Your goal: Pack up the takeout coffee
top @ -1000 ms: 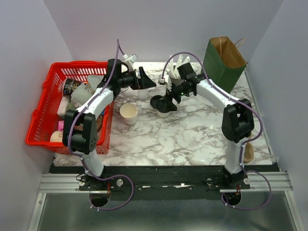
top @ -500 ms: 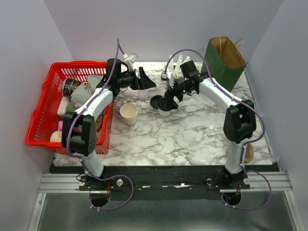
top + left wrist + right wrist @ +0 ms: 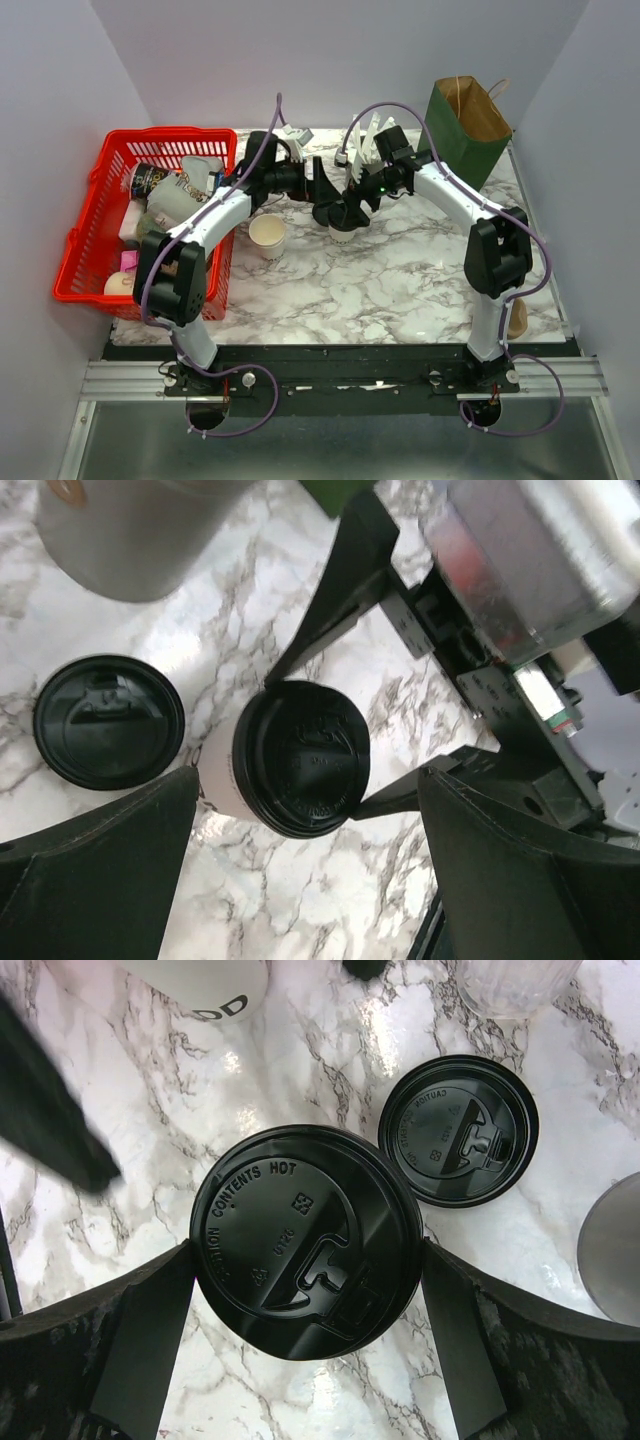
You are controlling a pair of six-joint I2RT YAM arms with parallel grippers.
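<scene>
Both jaws spread wide; takeout coffee (image 3: pixel 305 1240) stands between right jaws

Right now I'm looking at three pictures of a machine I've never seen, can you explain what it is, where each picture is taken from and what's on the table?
It is a robot with two arms bolted at the near edge of a marble table. The wide picture looks down from above; the other two come from cameras on the wrists. On the table stand a coffee cup with a black lid, a loose black lid, an open cream cup, a green paper bag and, at the left, a red basket of cups. The right pincer stands open either side of the lidded cup; the left pincer is open close by. Nothing is held.
</scene>
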